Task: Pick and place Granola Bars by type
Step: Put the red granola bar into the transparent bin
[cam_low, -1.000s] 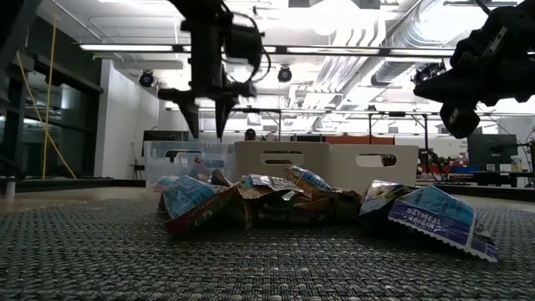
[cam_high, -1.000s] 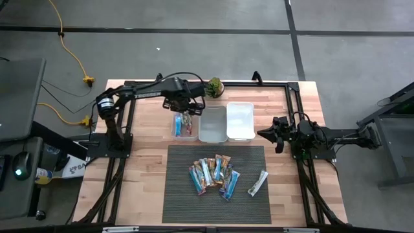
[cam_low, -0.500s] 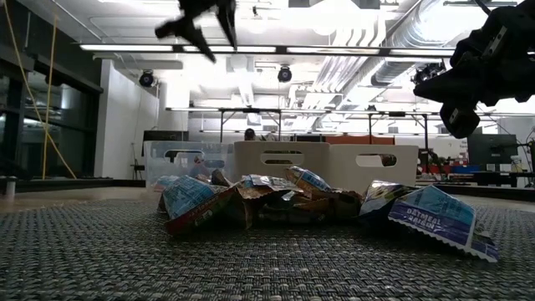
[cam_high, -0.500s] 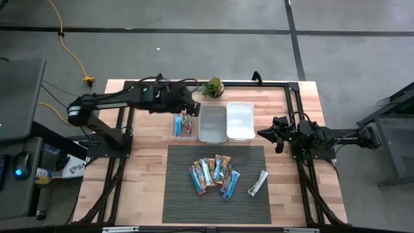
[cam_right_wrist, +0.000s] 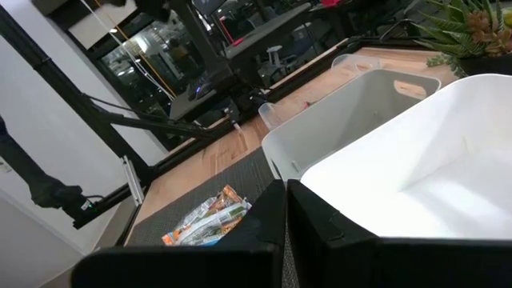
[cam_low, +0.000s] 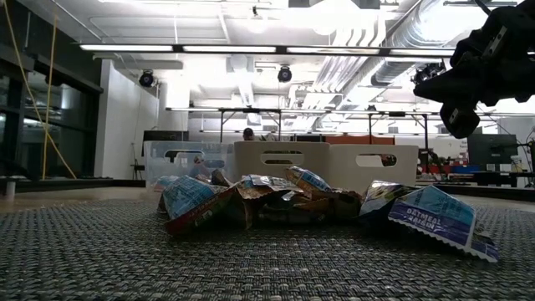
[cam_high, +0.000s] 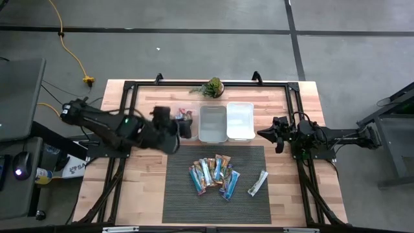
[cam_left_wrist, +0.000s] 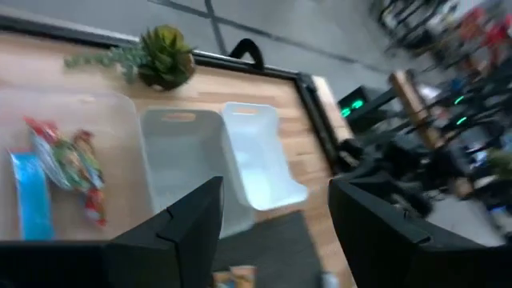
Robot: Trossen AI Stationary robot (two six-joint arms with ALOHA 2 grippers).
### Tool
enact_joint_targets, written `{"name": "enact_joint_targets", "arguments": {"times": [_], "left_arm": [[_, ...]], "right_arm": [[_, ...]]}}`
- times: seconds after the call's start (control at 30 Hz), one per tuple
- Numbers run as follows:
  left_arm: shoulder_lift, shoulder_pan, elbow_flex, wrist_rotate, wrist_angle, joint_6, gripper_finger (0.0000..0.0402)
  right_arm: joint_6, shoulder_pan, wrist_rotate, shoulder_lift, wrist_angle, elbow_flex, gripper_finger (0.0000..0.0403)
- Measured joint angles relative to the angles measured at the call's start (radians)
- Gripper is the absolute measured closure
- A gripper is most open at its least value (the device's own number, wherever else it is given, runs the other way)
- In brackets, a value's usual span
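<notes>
Several granola bars (cam_high: 213, 173) lie in a loose heap on the dark mat, and a white-silver one (cam_high: 257, 183) lies apart to the right. In the left wrist view, a blue bar (cam_left_wrist: 30, 196) and pink-red bars (cam_left_wrist: 76, 172) lie on the floor of the clear left bin (cam_left_wrist: 80, 112). My left gripper (cam_high: 186, 128) (cam_left_wrist: 272, 232) is open and empty, high above the bin's near side. My right gripper (cam_high: 270, 136) (cam_right_wrist: 285, 232) is shut and empty, hovering right of the white bins; it shows at the upper right of the low view (cam_low: 456, 92).
Two white bins (cam_high: 213, 123) (cam_high: 240, 121) stand side by side right of the clear bin, beyond the mat (cam_high: 181, 207). A small green plant (cam_high: 212, 87) stands at the table's far edge. A black frame (cam_high: 294, 97) runs round the table top.
My left gripper, open throughout, has risen from just above the clear bin, leaving the low view at its top. The left arm has swung back toward the table's left and near side. The bars have not moved.
</notes>
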Motion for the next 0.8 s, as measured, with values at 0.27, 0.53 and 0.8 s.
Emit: {"name": "enact_joint_targets", "arguments": {"times": [0.27, 0.53, 0.8], "left_arm": [[0.009, -0.174, -0.141, -0.057, 0.004, -0.474, 0.0179], [0.113, -0.200, -0.229, 0.161, 0.049, -0.706, 0.0179], [0.219, -0.134, -0.229, 0.410, 0.122, -0.683, 0.0179]], "right_arm": [[0.000, 0.000, 0.000, 0.000, 0.000, 0.000, 0.0402], [0.000, 0.000, 0.000, 0.000, 0.001, 0.000, 0.0402], [0.000, 0.000, 0.001, 0.000, 0.002, 0.000, 0.0402]]}}
